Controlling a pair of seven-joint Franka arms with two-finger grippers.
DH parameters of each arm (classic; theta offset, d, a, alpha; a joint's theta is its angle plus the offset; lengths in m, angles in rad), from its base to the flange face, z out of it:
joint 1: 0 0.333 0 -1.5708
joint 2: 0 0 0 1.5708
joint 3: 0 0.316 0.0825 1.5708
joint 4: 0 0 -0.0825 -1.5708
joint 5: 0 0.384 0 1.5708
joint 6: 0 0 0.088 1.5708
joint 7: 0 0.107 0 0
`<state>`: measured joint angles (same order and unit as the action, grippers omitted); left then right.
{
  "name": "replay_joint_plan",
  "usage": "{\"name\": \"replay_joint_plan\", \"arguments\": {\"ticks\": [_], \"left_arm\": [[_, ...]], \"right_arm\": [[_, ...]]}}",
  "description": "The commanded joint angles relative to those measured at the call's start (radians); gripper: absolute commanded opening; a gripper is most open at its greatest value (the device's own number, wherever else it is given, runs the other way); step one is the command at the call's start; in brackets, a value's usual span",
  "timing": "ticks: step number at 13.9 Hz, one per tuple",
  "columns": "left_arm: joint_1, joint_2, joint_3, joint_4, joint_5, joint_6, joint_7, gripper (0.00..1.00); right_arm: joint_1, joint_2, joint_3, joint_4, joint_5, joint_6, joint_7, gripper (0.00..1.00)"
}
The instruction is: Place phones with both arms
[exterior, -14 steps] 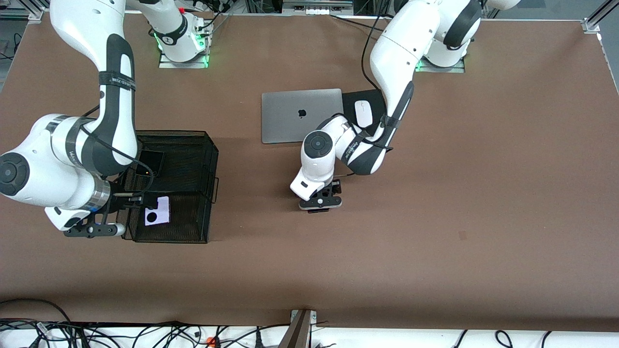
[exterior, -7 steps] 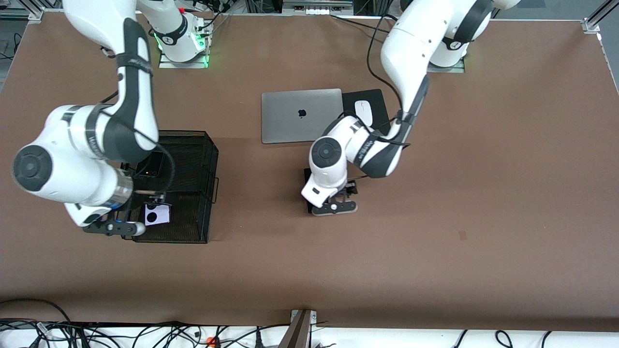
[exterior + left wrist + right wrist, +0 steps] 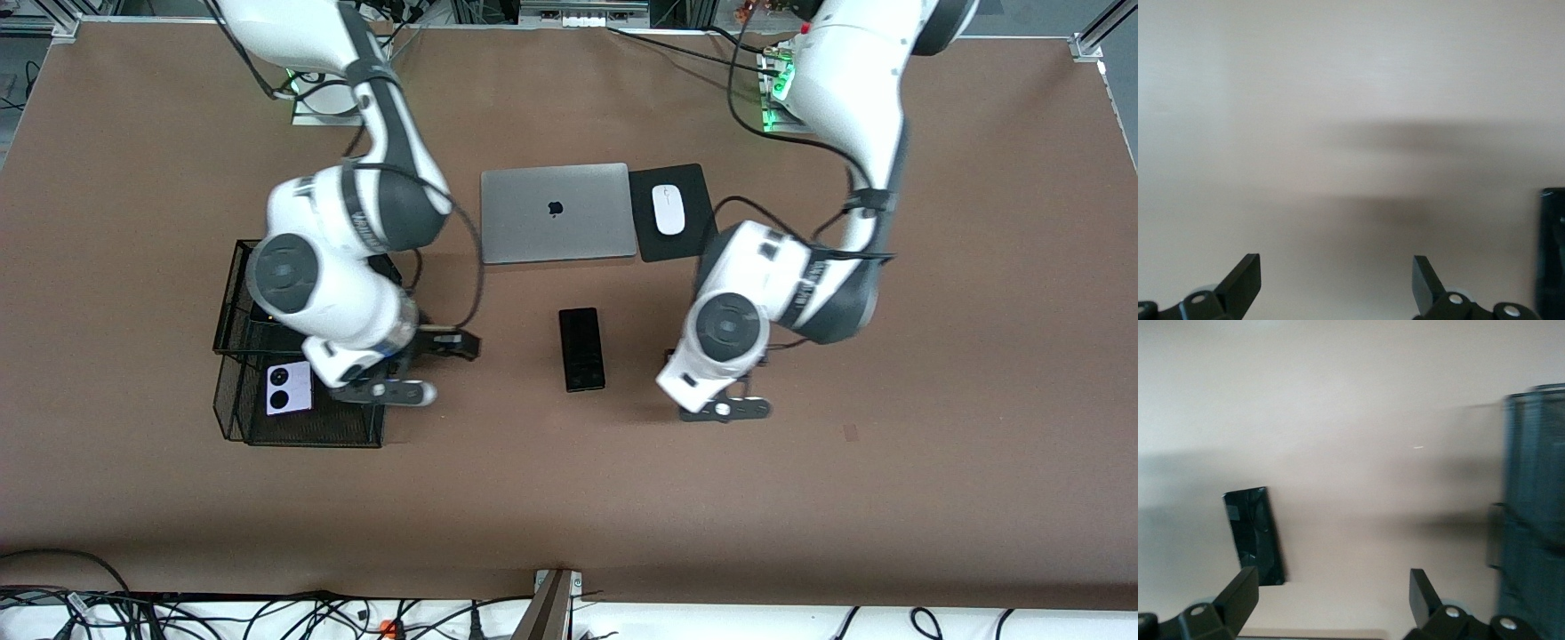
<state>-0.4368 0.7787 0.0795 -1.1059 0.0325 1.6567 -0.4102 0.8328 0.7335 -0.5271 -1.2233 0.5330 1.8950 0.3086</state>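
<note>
We see the long black phone lying flat on the tabletop between the right gripper and left gripper, both with fingers spread and empty; a low pass by either could knock it askew.

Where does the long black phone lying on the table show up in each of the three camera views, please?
Front view: the long black phone lies flat on the table, nearer the camera than the laptop.
Left wrist view: a dark sliver at the picture's edge.
Right wrist view: a tilted black slab.
Shared landmark: the bare brown table around the phone.
</note>
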Motion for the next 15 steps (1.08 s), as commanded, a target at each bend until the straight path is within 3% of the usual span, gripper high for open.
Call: {"name": "replay_joint_plan", "arguments": {"ticks": [1,6,10,15], "left_arm": [[0.107,-0.14,-0.014,-0.077,0.038,-0.086,0.176,1.0],[0.269,-0.355,-0.015,-0.202,0.041,-0.127,0.411,1.0],[0.366,-0.491,-0.024,-0.268,0.009,-0.141,0.54,1.0],[0.368,-0.694,-0.024,-0.419,0.003,-0.135,0.544,1.0]], "right_arm": [[0.077,0.081,-0.004,0.03,-0.013,0.08,0.052,1.0],[0.204,0.219,-0.004,0.031,-0.024,0.272,0.107,1.0],[0.246,0.296,-0.002,0.03,-0.047,0.378,0.109,1.0],[0.27,0.33,0.007,0.03,-0.047,0.421,0.11,1.0]]}}
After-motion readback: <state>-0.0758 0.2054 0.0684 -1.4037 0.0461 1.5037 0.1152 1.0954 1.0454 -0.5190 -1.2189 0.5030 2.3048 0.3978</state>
